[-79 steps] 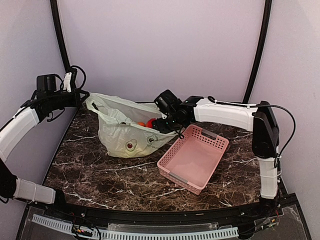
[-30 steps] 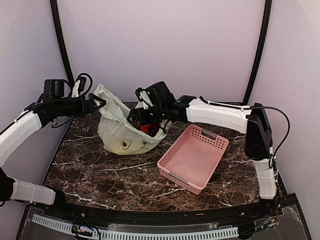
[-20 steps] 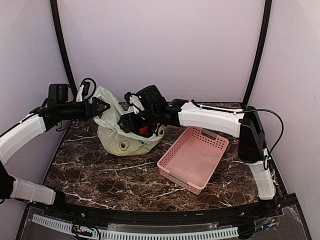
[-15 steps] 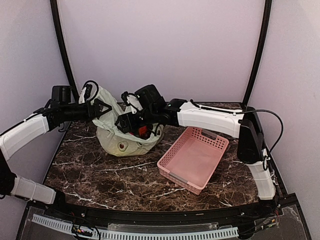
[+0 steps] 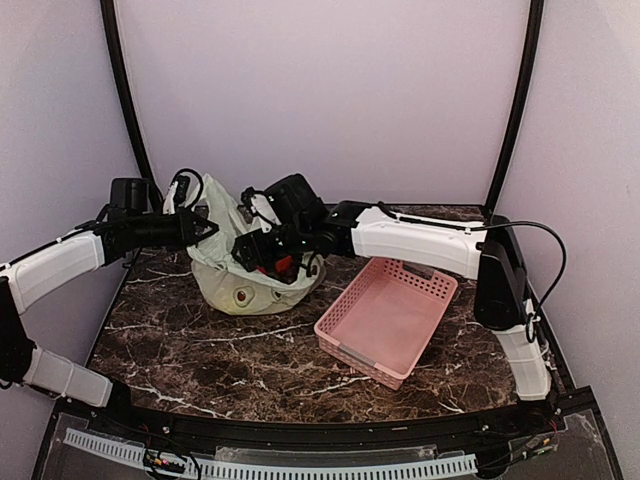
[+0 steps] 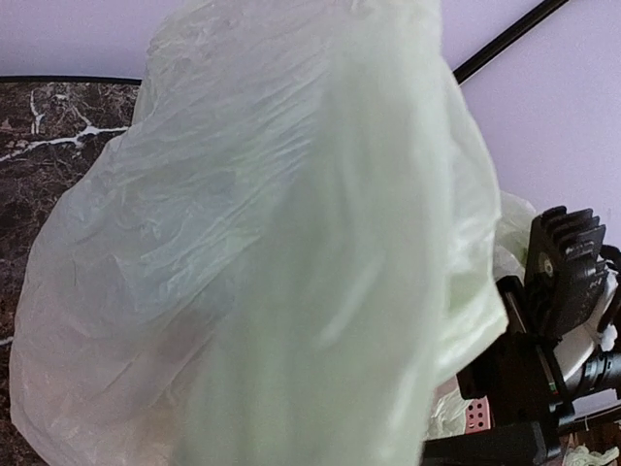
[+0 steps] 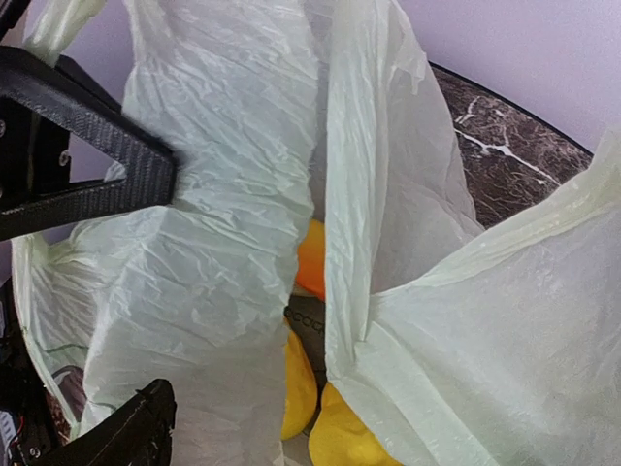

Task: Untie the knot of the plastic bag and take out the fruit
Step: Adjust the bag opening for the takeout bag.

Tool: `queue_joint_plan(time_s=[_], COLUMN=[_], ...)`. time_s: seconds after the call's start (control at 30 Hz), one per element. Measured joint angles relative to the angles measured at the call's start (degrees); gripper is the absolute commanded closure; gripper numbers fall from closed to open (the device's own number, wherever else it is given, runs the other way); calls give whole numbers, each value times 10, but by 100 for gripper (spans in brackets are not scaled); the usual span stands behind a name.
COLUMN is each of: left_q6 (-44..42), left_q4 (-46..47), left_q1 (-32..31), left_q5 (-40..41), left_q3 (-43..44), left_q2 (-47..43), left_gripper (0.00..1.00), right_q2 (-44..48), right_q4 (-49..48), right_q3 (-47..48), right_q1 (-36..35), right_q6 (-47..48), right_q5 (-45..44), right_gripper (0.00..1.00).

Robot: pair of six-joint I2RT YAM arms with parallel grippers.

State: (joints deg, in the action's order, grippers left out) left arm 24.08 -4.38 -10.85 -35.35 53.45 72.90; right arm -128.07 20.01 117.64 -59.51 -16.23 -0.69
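The left gripper (image 5: 207,228) is closed, its tip pressed into the upper left of the plastic bag (image 5: 225,280), pinching the film there. The bag rises to a peak just above this tip. In the left wrist view the film (image 6: 291,243) hangs so close to the lens that it hides the fingers completely.

The right gripper (image 5: 247,250) reaches in from the right with its jaws spread wide and holding nothing. In its wrist view one black finger (image 7: 97,165) sits high on the left and the other (image 7: 126,437) low on the left, with a fold of bag film hanging between them.

The bag is thin, translucent, pale yellow-green plastic, creased all over. Its mouth stands open, and one edge shows a thicker rolled hem (image 7: 505,233). It sits on the table (image 5: 200,350) near the far left corner.

The fruit (image 7: 340,442) lies in the bottom of the bag: smooth yellow pieces low down and an orange-yellow one (image 7: 310,262) above them. From the top camera a red piece (image 5: 283,265) shows in the opening beside the right gripper.

A pink slotted basket (image 5: 440,285) stands to the right of the bag, towards the right edge, apart from it.
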Motion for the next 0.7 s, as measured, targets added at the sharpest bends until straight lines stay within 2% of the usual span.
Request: queue_joint_plan(time_s=[0.2,0.4,0.53,0.7], left_q6=[-31,-90,-140,-184], left_q4=[-9,-47,-72,-82], left_q1=[0,0,-4,-6], left_q5=[-7,-43,-78,-97], left_q3=[-2,18,71,126], left_q2=[0,1,14,40], left_gripper=[99,99,99,99], right_q2=[18,78,122,171], right_q4=[18,23,2,-33], right_q3=[-44,-122,-150,-169], right_q1=[30,139,203,214], right_q6=[-18,-52,-71,-67], right_q5=[-72,-118,-124,-91], right_gripper=[11,11,11,9])
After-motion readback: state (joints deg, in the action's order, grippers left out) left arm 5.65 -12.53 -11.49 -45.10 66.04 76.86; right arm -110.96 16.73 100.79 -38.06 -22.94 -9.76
